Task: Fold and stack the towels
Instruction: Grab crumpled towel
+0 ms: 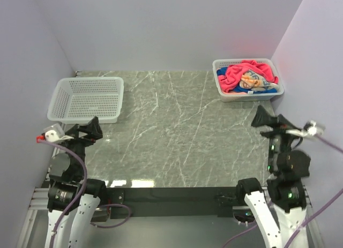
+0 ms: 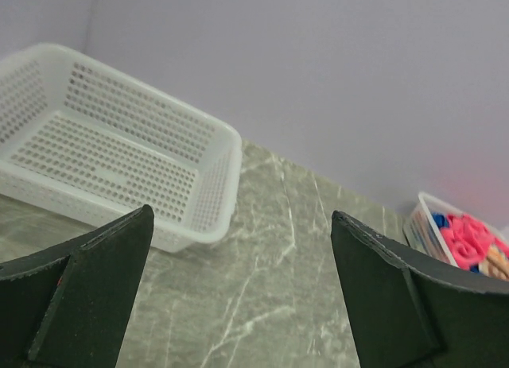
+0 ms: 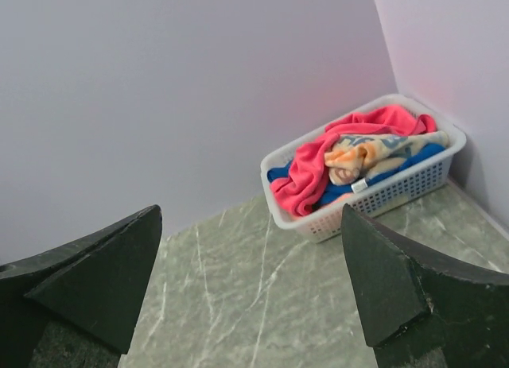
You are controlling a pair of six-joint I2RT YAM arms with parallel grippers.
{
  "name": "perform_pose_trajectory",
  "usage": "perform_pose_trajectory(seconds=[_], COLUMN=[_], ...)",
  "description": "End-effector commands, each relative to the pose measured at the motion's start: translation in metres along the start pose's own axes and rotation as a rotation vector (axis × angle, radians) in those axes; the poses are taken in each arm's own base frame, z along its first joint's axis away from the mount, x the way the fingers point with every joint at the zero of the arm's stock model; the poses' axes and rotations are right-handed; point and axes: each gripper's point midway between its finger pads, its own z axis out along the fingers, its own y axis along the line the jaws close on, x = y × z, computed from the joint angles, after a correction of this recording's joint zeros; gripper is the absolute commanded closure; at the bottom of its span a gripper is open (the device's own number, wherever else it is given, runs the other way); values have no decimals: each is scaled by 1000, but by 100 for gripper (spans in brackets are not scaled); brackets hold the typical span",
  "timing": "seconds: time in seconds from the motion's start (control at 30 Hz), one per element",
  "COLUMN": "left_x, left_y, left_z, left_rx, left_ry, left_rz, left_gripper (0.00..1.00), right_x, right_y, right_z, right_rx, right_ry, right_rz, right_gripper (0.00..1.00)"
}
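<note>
**Towels heaped in the far-right basket, both pincers spread wide**

Top view: the towels (image 1: 247, 79) lie crumpled together in a white mesh basket (image 1: 236, 96) at the far right corner of the grey marbled tabletop (image 1: 171, 135). Pink-red cloth lies uppermost, with an orange-and-blue print and deep blue beneath it. A second, empty basket (image 1: 86, 100) stands at the far left. The left pincer (image 1: 88, 131) is just in front of the empty basket. The right pincer (image 1: 262, 122) is at the right edge, near the towels but not touching them.

Left wrist view: the left pincer (image 2: 240, 225) has its two dark fingers (image 2: 103, 288) well apart, gripping nothing. The empty basket (image 2: 119, 153) sits just ahead, and the towels (image 2: 469, 237) show at the far right edge.

Right wrist view: the right pincer (image 3: 250, 217) is likewise spread, with nothing between its fingers. Ahead, in the corner against the walls, the pink-red towel (image 3: 318, 165) lies within the basket (image 3: 390, 197) rim. The printed towel (image 3: 370, 149) is bunched on top, with the blue towel (image 3: 413, 157) beside it.
</note>
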Motion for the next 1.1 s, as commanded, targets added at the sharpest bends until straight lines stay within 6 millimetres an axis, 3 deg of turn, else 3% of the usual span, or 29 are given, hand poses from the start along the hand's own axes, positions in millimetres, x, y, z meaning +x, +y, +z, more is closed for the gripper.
perform_pose_trajectory(seconds=[0.0, 0.07, 0.2, 0.33, 0.4, 0.43, 0.57, 0.6, 0.63, 0.7, 0.9, 1.07], left_x=[9, 18, 31, 31, 33, 33, 35, 35, 36, 35, 38, 42], left_y=[-19, -23, -25, -27, -26, -27, -29, -30, -30, -30, -30, -32], left_z=[1, 0, -3, -7, -9, -9, -11, -11, -11, -11, -8, -5], left_rx=[90, 126, 159, 172, 172, 173, 188, 193, 193, 193, 191, 198], left_ry=[54, 69, 91, 91, 101, 102, 113, 114, 114, 109, 118, 130], left_rz=[-20, -29, -41, -44, -47, -47, -43, -42, -42, -41, -31, -20], left_gripper=[1, 0, 1, 0, 1, 1, 0, 1, 1, 1, 0, 1], right_x=[31, 26, 53, 100, 112, 132, 169, 190, 186, 202, 241, 264], right_y=[-5, 4, 13, 24, 18, 15, 6, -3, -3, -11, -50, -65], right_z=[37, 52, 94, 152, 176, 194, 241, 252, 265, 285, 316, 334], right_rx=[125, 142, 194, 231, 294, 321, 400, 433, 442, 472, 580, 585], right_ry=[179, 214, 361, 472, 455, 482, 505, 527, 501, 497, 498, 504], right_rz=[-46, -62, -102, -99, -78, -89, -70, -78, -66, -50, 32, 94], right_gripper=[0, 0, 0, 2, 14, 18, 20, 20, 21, 21, 21, 23])
